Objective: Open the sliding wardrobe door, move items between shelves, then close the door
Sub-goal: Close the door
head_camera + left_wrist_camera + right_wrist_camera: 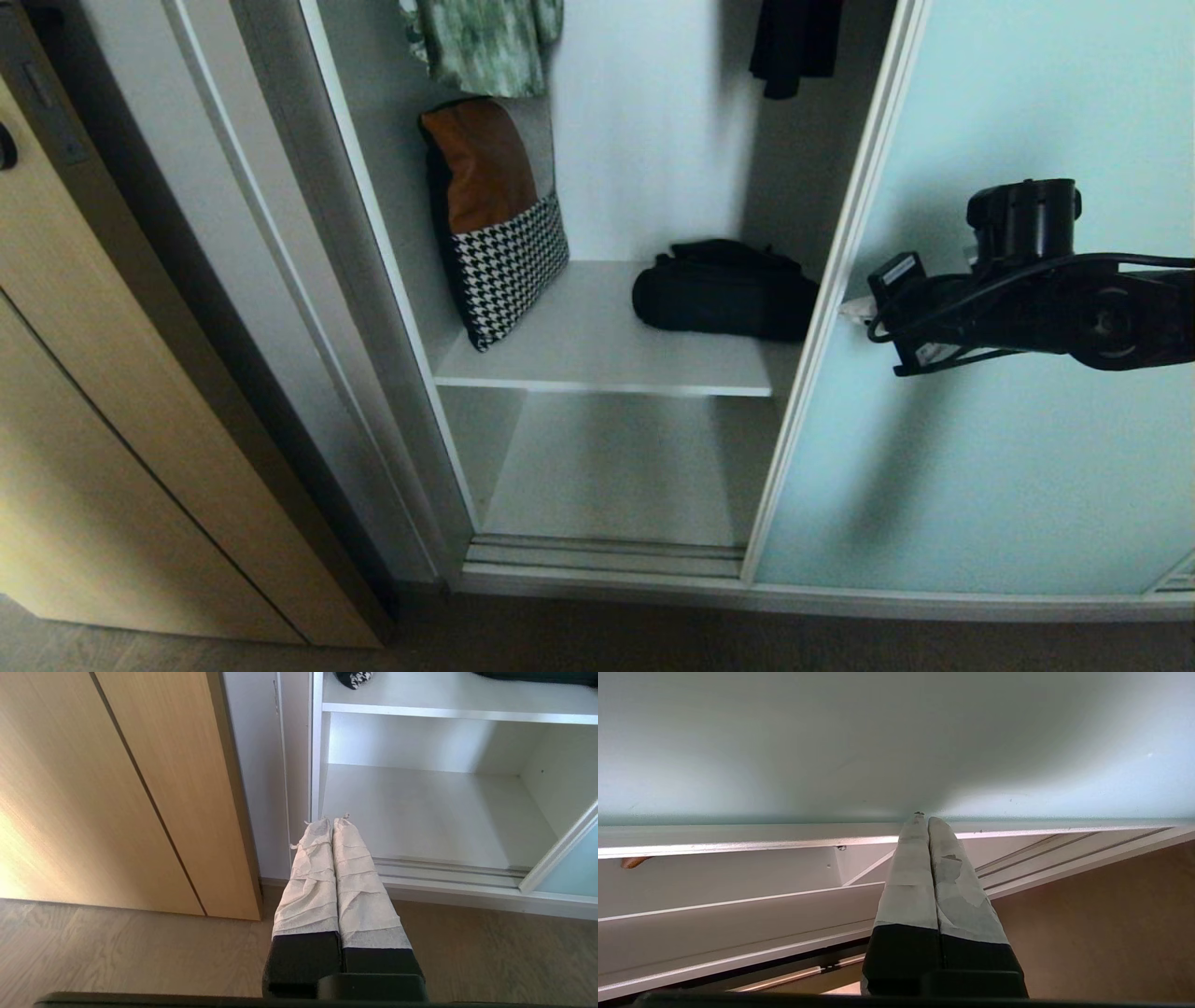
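Right gripper (923, 820), fingers pressed together and empty, touched the sliding wardrobe door (878, 742) near its silver frame edge.

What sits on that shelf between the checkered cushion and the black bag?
Nothing: in the head view, bare white shelf stretches between the cushion leaning at the left wall and the black bag lying at the right.

frosted glass door (980, 420), cloth bag (724, 301)

The right arm (1036, 303) is matte black, with a round cap on top, a looping black cable and small white labels; both grippers have black bases and fingers (322, 877) wrapped in wrinkled whitish tape
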